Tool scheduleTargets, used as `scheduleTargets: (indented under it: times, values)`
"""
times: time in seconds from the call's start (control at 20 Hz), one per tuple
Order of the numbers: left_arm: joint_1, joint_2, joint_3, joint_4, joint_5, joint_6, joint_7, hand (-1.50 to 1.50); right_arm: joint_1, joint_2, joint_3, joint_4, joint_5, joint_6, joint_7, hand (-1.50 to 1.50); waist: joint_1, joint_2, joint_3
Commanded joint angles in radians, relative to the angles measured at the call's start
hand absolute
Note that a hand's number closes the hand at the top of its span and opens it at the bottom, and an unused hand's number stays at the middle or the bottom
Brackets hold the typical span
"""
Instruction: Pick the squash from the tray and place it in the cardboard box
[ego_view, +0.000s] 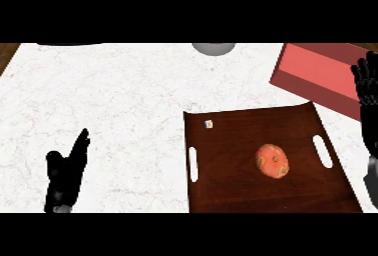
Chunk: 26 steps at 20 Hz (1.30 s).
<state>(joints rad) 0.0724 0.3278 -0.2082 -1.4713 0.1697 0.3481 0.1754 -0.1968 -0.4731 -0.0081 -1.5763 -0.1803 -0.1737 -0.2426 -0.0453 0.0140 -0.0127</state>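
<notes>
White marbled counter (118, 100) fills most of what we see, with a strip of wood showing at the far left edge. On its right half lies a dark wooden tray (244, 135), a slot handle cut into each side and a small pale label near its far left corner. We find the squash (272, 160), orange and mottled, lying on the tray a little right of centre, touched by nothing. Beyond the tray's far right corner sits the box (317, 75), reddish here. A grey round thing (214, 48) is cut off by the top edge. Our left hand (65, 172) rests at lower left, fingers straight and pointing up. Our right hand (365, 82) shows at the right edge before the box, fingers spread, holding nothing.
</notes>
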Motion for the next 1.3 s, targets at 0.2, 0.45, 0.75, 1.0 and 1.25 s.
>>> scheduleTargets:
  times: [0.2,0.45,0.75,1.0,1.25]
  values:
    - [-0.063,-0.007,0.059,-0.046,-0.041,0.056,-0.042,0.0,0.09,-0.079,0.057,-0.075,-0.076,0.284,-0.053,1.5,0.027,-0.015,0.013]
    - [-0.079,-0.054,0.077,0.059,-0.012,0.015,-0.156,0.0,0.222,-0.096,0.055,0.073,0.197,0.094,-0.137,1.5,0.029,-0.01,0.013]
    - [-0.176,-0.052,0.105,0.107,-0.02,-0.003,-0.091,0.0,0.331,-0.208,-0.05,-0.017,0.276,0.111,-0.298,-1.5,0.028,-0.016,0.013]
    - [-0.129,-0.057,0.115,0.127,-0.015,-0.045,-0.168,0.0,0.355,-0.336,-0.056,-0.159,0.32,0.212,-0.041,-1.5,0.035,-0.017,0.011]
    - [-0.141,-0.048,0.135,0.133,-0.022,-0.048,-0.15,0.0,0.362,-0.423,-0.101,-0.302,0.248,0.375,0.165,-1.5,0.039,-0.016,0.011]
